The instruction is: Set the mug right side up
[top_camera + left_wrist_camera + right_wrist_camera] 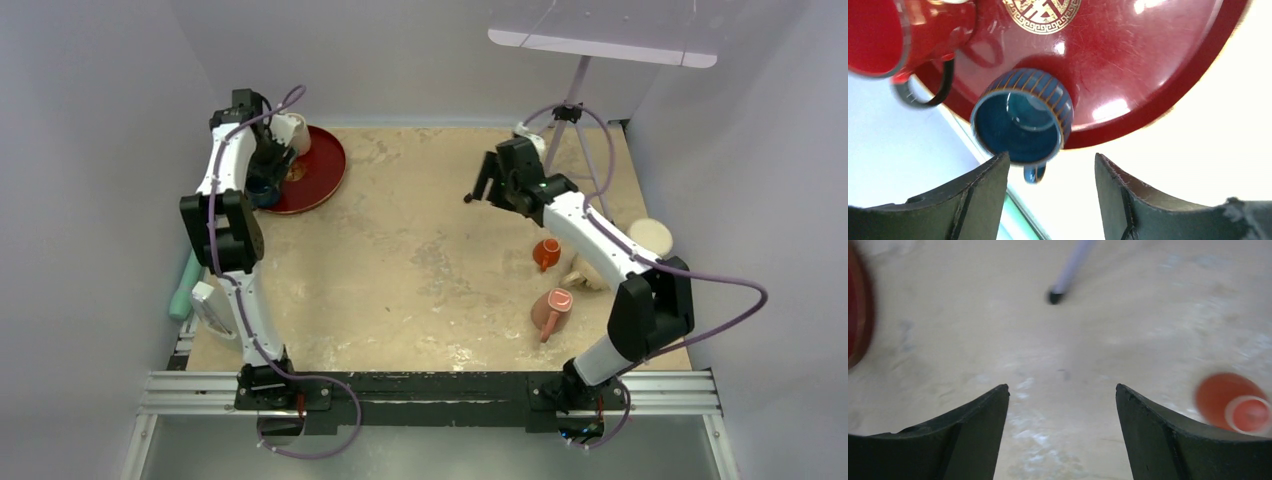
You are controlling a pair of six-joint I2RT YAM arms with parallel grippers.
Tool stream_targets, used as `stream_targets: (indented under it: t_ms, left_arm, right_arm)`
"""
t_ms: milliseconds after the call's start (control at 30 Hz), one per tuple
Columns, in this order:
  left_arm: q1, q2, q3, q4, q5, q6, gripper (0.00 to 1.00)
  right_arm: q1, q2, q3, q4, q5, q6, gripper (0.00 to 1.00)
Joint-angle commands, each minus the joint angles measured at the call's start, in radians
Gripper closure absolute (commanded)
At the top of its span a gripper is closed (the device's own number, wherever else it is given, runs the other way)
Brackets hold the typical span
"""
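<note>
A blue ribbed mug [1020, 122] stands mouth up on the near rim of the dark red plate [1148, 60], its handle toward the camera. In the top view the blue mug [262, 190] is partly hidden under my left arm. My left gripper [1050, 157] hovers just above it, open and holding nothing. My right gripper [1062, 387] is open over bare table, also seen near the table's middle [485, 182]. An orange mug [1235, 402] stands base up to its right [547, 252].
A second mug [290, 130] sits on the red plate [325, 165]. A pink mug [552, 310] stands base up at the right. Cream objects [650, 235] rest by the right edge. A tripod leg [1068, 267] touches down at the back. A teal object [185, 285] lies off the left edge.
</note>
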Motion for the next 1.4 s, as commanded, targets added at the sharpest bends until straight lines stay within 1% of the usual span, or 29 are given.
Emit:
stream_targets:
  t_ms: [0,67,133,233,300,367,533,667,833,967,1033,1167,1233,1367]
  left_arm:
    - [-0.012,-0.269,-0.075,0.043,0.107,-0.060,0.32]
    - [-0.019,-0.374,-0.161,0.064,0.174,-0.094,0.32]
    - [-0.027,-0.472,-0.252,0.092,0.250,-0.115,0.31]
    - [-0.040,-0.577,-0.348,0.105,0.325,-0.133,0.29]
    - [-0.047,-0.615,-0.386,0.095,0.358,-0.132,0.29]
    - [-0.048,-0.635,-0.402,0.070,0.370,-0.122,0.29]
    - [-0.049,-0.647,-0.406,0.025,0.321,-0.115,0.29]
    - [-0.049,-0.660,-0.404,0.012,0.320,-0.099,0.29]
    - [-0.049,-0.658,-0.390,0.010,0.321,-0.098,0.28]
    - [-0.048,-0.662,-0.390,-0.002,0.340,-0.104,0.28]
    - [-0.050,-0.668,-0.400,-0.002,0.351,-0.106,0.28]
    - [-0.050,-0.670,-0.413,-0.003,0.355,-0.100,0.28]
    - [-0.049,-0.666,-0.409,-0.007,0.356,-0.099,0.28]
    - [-0.050,-0.668,-0.407,-0.008,0.369,-0.103,0.28]
  right_arm:
    - [-0.135,-0.089,-0.171,-0.082,0.202,0.126,0.17]
    - [-0.170,-0.136,-0.241,-0.063,0.237,0.155,0.12]
    - [-0.213,-0.152,-0.288,-0.035,0.238,0.162,0.10]
    - [-0.300,-0.121,-0.316,-0.013,0.197,0.142,0.09]
    - [-0.336,-0.093,-0.326,0.009,0.173,0.123,0.09]
    - [-0.342,-0.069,-0.329,0.036,0.148,0.100,0.09]
    - [-0.344,-0.012,-0.328,0.045,0.100,0.111,0.10]
    - [-0.316,-0.024,-0.345,0.068,0.053,0.134,0.13]
    - [-0.226,-0.008,-0.306,0.088,-0.038,0.156,0.16]
    - [-0.143,0.022,-0.239,-0.018,0.034,0.117,0.14]
    - [-0.128,-0.004,-0.262,-0.038,0.035,0.094,0.15]
    - [-0.120,-0.077,-0.321,-0.074,-0.015,0.037,0.17]
    - [-0.120,-0.119,-0.353,-0.100,-0.030,0.048,0.16]
    - [-0.120,-0.201,-0.461,-0.044,-0.102,0.068,0.16]
